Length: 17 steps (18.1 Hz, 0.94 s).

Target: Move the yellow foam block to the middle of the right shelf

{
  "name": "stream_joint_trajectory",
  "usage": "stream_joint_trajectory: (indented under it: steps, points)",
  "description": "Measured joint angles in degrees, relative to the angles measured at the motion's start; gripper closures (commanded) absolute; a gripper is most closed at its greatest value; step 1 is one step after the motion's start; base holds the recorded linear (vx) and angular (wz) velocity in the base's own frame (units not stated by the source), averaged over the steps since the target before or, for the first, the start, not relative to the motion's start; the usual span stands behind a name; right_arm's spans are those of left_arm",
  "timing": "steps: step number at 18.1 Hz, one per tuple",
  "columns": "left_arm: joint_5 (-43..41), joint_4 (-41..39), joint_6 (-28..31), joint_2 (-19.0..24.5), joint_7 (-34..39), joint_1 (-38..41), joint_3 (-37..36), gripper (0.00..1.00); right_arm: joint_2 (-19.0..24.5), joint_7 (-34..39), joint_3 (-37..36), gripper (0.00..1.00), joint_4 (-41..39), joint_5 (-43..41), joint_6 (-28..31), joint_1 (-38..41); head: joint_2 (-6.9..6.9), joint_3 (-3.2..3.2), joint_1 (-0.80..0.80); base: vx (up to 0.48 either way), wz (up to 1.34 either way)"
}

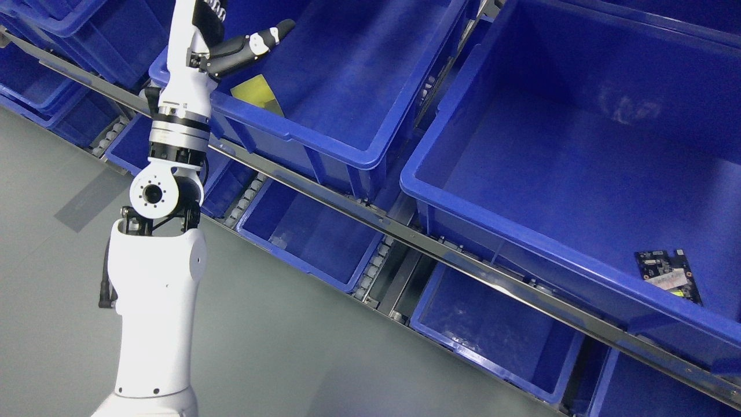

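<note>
The yellow foam block (257, 94) lies inside a blue bin (347, 152) on the middle shelf level, near the bin's left corner. My left arm rises from the lower left, and my left hand (246, 35) hangs over that corner, just above the block. Its thumb (263, 39) sticks out to the right and holds nothing. The other fingers are cut off by the top edge. I see no contact between the hand and the block. My right arm is out of view.
A larger blue bin (440, 197) to the right holds a dark circuit board (667, 273) in its near right corner. More blue bins (324, 272) sit on the lower level under a metal roller rail (405, 231). Grey floor (289, 359) lies at the lower left.
</note>
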Motion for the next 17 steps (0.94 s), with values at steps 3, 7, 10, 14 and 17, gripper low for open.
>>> stream_joint_trajectory:
  steps: [3, 7, 10, 14, 17]
  points:
    - [0.2, -1.9, 0.5, -0.1, 0.9, 2.1, 0.7, 0.00, 0.0, 0.0, 0.0, 0.00, 0.0, 0.0, 0.0, 0.0, 0.00, 0.00, 0.00, 0.000, 0.00]
    - [0.7, -3.8, 1.1, -0.2, 1.2, 3.7, 0.7, 0.00, 0.0, 0.0, 0.0, 0.00, 0.0, 0.0, 0.0, 0.0, 0.00, 0.00, 0.00, 0.000, 0.00]
    - [1.0, -4.8, 1.2, -0.2, 1.2, 4.3, 1.3, 0.00, 0.0, 0.0, 0.0, 0.00, 0.0, 0.0, 0.0, 0.0, 0.00, 0.00, 0.00, 0.000, 0.00]
    - [1.2, -5.8, 1.2, -0.3, 1.2, 4.8, 1.7, 0.00, 0.0, 0.0, 0.0, 0.00, 0.0, 0.0, 0.0, 0.0, 0.00, 0.00, 0.00, 0.000, 0.00]
    - [1.3, -6.3, 1.2, -0.3, 1.2, 4.9, 2.0, 0.00, 0.0, 0.0, 0.0, 0.00, 0.0, 0.0, 0.0, 0.0, 0.00, 0.00, 0.00, 0.000, 0.00]
